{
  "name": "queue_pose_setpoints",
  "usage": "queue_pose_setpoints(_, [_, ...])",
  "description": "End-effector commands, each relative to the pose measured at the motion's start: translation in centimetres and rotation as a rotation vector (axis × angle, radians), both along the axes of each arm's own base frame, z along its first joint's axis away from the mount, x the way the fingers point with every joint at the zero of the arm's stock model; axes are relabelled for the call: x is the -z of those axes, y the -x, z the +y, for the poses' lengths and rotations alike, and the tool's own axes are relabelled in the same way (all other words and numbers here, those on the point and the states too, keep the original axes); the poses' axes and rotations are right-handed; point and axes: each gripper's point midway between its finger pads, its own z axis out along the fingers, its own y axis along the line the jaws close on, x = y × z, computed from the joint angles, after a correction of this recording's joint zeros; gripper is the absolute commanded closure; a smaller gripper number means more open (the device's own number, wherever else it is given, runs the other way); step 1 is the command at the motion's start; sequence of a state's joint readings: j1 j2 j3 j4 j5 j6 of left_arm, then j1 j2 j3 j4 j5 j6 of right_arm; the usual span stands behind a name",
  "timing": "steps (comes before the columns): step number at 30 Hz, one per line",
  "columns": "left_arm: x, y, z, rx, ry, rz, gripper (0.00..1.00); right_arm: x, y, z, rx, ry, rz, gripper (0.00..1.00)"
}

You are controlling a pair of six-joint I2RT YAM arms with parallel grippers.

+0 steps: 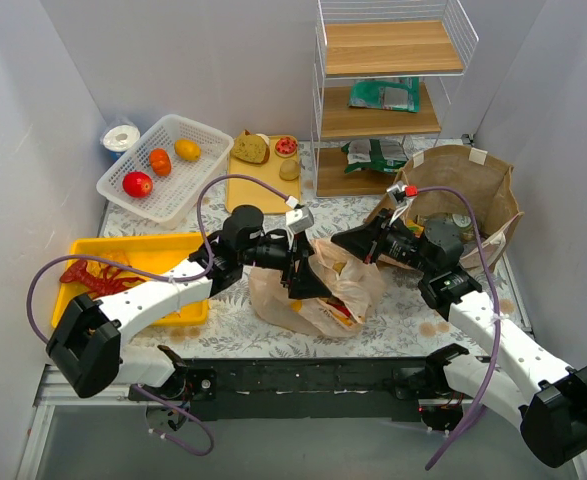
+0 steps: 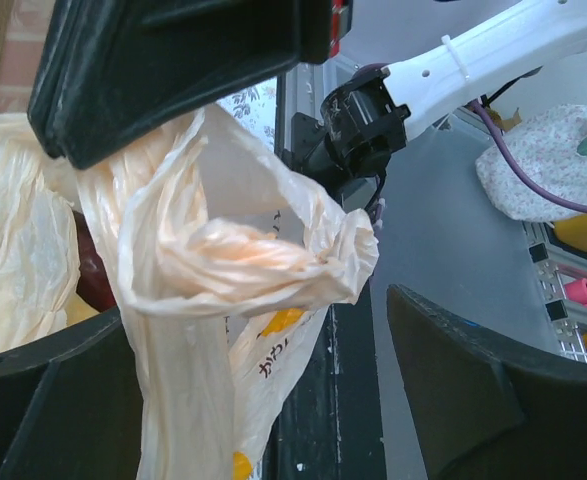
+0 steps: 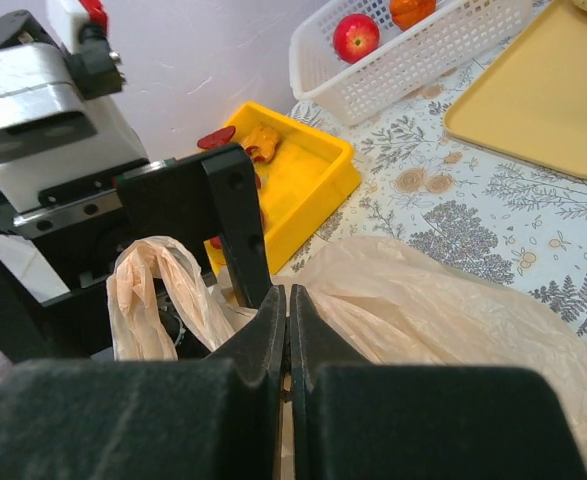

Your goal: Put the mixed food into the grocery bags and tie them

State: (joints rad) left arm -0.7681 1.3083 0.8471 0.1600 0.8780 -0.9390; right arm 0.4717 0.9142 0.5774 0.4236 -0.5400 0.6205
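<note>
Left pincer (image 2: 258, 310) wide around the twisted handle (image 2: 243, 265) of the peach plastic bag (image 1: 313, 300); right pincer (image 3: 288, 300) pinched closed at its right side

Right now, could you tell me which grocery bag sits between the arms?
The crinkly peach plastic bag at centre; the brown paper bag stands far right.

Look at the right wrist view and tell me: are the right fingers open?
No, the right fingers are pressed together, pinching the peach plastic bag.
</note>
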Motion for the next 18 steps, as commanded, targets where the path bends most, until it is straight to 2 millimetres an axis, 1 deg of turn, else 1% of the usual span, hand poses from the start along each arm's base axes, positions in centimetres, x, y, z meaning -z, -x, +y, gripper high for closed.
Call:
queue_pose_setpoints(1, [-2.6, 0.0, -0.1, 0.008, 0.037, -0.058, 0.15, -0.9, -0.5, -0.1, 0.020, -0.004, -0.051, 0.99])
queue_pose_setpoints(3, [-3.0, -0.3, -0.5, 0.002, 0.049, -0.034, 0.12, -0.7, -0.5, 0.0, 0.020, 0.002, -0.051, 0.99])
queue_pose_setpoints(5, [-3.3, -0.8, -1.1, -0.011, 0.057, -0.017, 0.11, -0.7, -0.5, 0.1, 0.025, 0.007, -0.052, 0.99])
queue_pose_setpoints(9, [-3.2, -1.9, -1.8, -0.054, 0.051, 0.027, 0.11, -0.6, -0.4, 0.3, 0.020, 0.013, -0.056, 0.99])
queue_pose_setpoints(15, [-2.8, -2.1, -2.1, -0.062, 0.050, 0.068, 0.12, -0.2, -0.3, 0.5, 0.027, 0.036, -0.060, 0.99])
queue_pose_setpoints(18, [-2.5, -2.2, -2.1, -0.074, 0.044, 0.082, 0.16, 0.0, -0.3, 0.4, 0.034, 0.047, -0.065, 0.99])
